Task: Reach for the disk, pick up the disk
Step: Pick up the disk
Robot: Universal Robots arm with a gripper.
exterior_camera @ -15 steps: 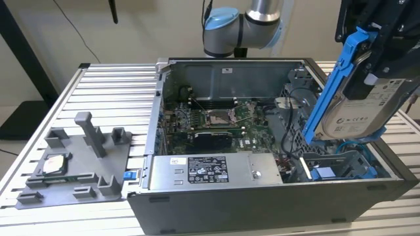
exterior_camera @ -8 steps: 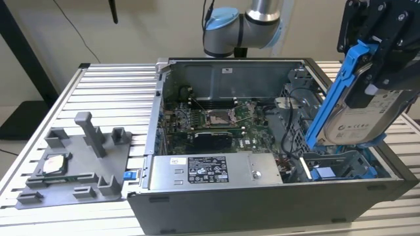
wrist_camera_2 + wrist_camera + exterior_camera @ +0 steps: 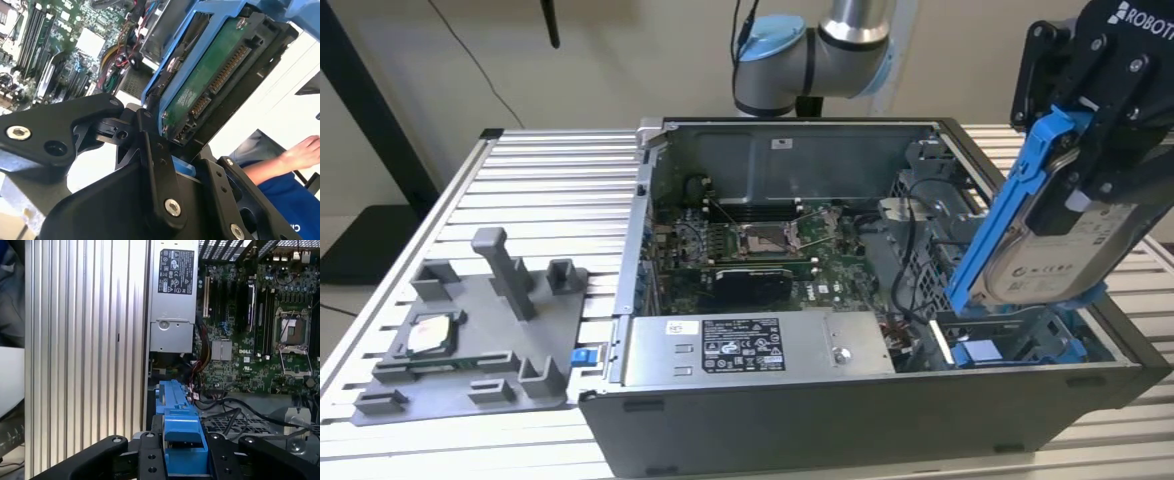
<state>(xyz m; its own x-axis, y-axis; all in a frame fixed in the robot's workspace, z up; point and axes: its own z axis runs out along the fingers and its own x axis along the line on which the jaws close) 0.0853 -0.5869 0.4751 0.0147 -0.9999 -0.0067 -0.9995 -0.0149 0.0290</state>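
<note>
Here one black gripper [image 3: 1094,175] pinches one disk [image 3: 1061,255], a silver-grey rectangular hard drive with a white label framed by blue plastic rails, its jaws pressed against the carrier's sides. The disk hangs tilted, lifted above the drive bay at the exterior view's right end of the single open grey metal computer case [image 3: 854,420], standing on a ribbed aluminium table [image 3: 534,180]. One grey moulded fixture tray [image 3: 467,340] lies beside it.

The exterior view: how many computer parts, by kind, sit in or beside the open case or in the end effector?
Disk in blue rails, held by the end effector: 1
Power supply in the case: 1
Motherboard: 1
Grey fixture tray beside the case: 1
Total: 4
</note>
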